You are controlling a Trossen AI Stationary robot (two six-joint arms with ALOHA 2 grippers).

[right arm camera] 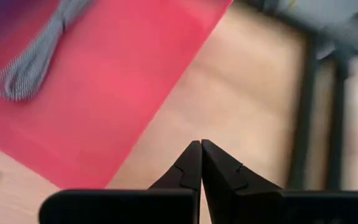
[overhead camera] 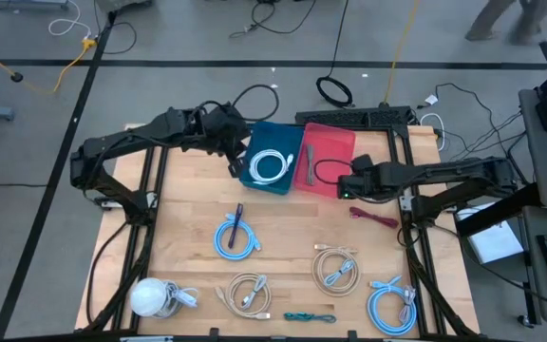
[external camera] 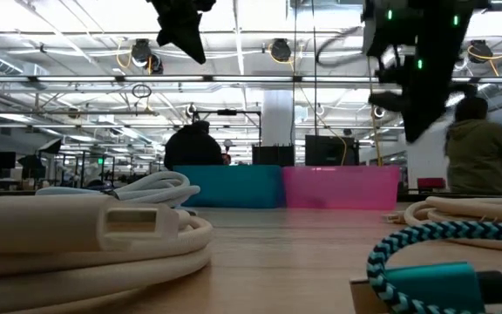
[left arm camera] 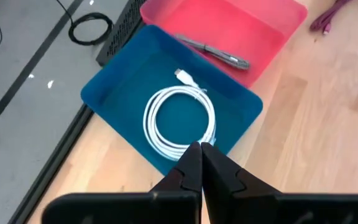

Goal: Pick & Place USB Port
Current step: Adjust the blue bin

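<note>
Blue bin (overhead camera: 272, 161) holds a white cable (left arm camera: 180, 122); both my end effectors, left (left arm camera: 200, 148) and right (right arm camera: 201, 146), are closed and empty, so I should open wide before descending onto the next cable.

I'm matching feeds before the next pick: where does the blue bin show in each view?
High view: blue bin, upper middle, white cable coiled inside.
Low view: teal wall at the table's far edge.
Left wrist view: centre.
Right wrist view: not in it.
Shared landmark: the pink bin right beside it.
</note>
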